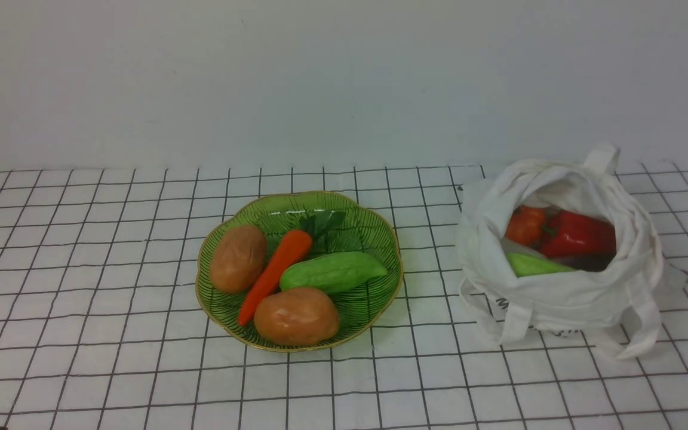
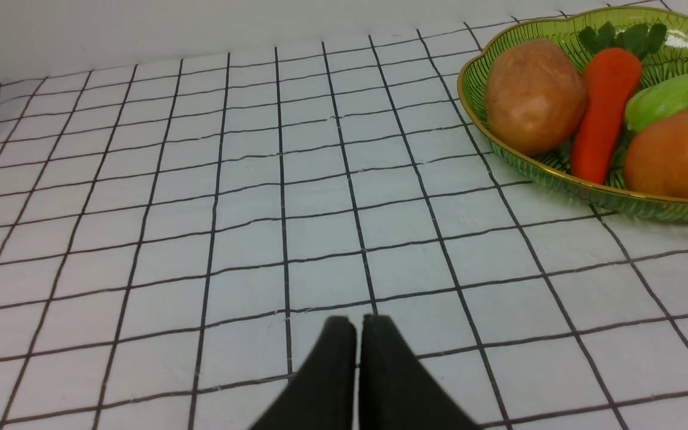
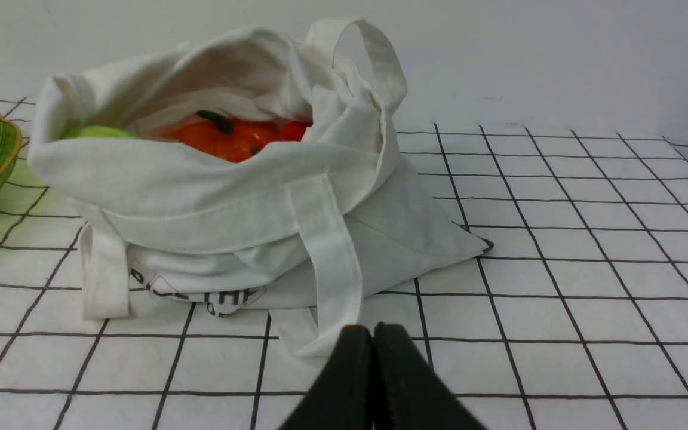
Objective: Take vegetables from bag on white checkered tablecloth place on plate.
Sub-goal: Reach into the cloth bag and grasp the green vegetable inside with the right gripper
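The green leaf-shaped plate point(image 1: 374, 230) sits mid-table on the white checkered tablecloth point(image 1: 81, 239). It holds a green gourd point(image 1: 332, 272), a carrot point(image 1: 275, 272) and two brown potatoes point(image 1: 238, 258). The white bag point(image 1: 559, 298) lies open to the right, holding a red pepper point(image 1: 580, 234), a small orange vegetable point(image 1: 524, 225) and a green gourd point(image 1: 535, 264). Neither gripper shows in the front view. My left gripper point(image 2: 358, 325) is shut and empty over bare cloth, left of the plate point(image 2: 559, 176). My right gripper point(image 3: 372, 334) is shut and empty, just in front of the bag point(image 3: 230, 197).
A plain white wall stands behind the table. The bag's strap handles point(image 1: 642, 325) trail onto the cloth at its front right. In the right wrist view a strap point(image 3: 335, 263) hangs down close to my fingertips.
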You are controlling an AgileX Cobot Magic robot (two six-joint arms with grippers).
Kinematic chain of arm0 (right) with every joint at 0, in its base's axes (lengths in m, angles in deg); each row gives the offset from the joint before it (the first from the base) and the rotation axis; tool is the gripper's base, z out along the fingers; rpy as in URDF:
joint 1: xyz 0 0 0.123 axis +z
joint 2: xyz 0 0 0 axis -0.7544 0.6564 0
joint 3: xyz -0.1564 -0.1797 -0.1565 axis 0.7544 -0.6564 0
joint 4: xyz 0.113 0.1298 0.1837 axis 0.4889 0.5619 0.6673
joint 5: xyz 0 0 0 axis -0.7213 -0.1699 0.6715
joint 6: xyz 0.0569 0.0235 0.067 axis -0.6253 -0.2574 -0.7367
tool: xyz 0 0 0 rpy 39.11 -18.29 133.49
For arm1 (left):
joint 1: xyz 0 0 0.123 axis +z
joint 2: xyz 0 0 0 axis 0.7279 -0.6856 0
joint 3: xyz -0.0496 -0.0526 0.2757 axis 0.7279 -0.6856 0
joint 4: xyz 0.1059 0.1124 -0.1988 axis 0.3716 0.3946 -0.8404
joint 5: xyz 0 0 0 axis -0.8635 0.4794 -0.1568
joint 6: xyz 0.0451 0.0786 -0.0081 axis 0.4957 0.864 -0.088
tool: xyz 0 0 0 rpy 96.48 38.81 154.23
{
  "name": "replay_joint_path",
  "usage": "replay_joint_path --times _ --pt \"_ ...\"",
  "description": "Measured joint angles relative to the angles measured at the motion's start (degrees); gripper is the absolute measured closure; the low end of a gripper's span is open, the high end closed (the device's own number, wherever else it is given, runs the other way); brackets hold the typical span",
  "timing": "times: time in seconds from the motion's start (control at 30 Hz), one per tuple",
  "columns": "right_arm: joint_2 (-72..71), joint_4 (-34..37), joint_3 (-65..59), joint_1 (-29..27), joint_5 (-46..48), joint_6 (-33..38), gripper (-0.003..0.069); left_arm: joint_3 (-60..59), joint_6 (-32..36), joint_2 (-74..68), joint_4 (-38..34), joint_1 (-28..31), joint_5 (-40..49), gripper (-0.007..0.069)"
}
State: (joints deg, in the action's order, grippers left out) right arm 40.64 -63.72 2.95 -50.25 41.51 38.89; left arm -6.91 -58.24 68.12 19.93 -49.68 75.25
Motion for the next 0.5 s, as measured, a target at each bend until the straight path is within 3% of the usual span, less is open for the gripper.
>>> replay_joint_path --times 0.2,0.3,0.5 --pt "0.0 1.6 -0.1 0.0 -1.5 0.0 0.0673 0.0 0.0 0.0 0.0 0.0 0.0 0.0633" --pt "0.0 8.0 -0.5 0.0 -6.7 -1.6 0.0673 0.0 0.0 0.0 0.0 0.0 0.0 0.0633" --pt "0.0 28.3 -0.5 0.0 -20.1 -7.7 0.0673 0.0 0.0 0.0 0.0 0.0 0.0 0.0633"
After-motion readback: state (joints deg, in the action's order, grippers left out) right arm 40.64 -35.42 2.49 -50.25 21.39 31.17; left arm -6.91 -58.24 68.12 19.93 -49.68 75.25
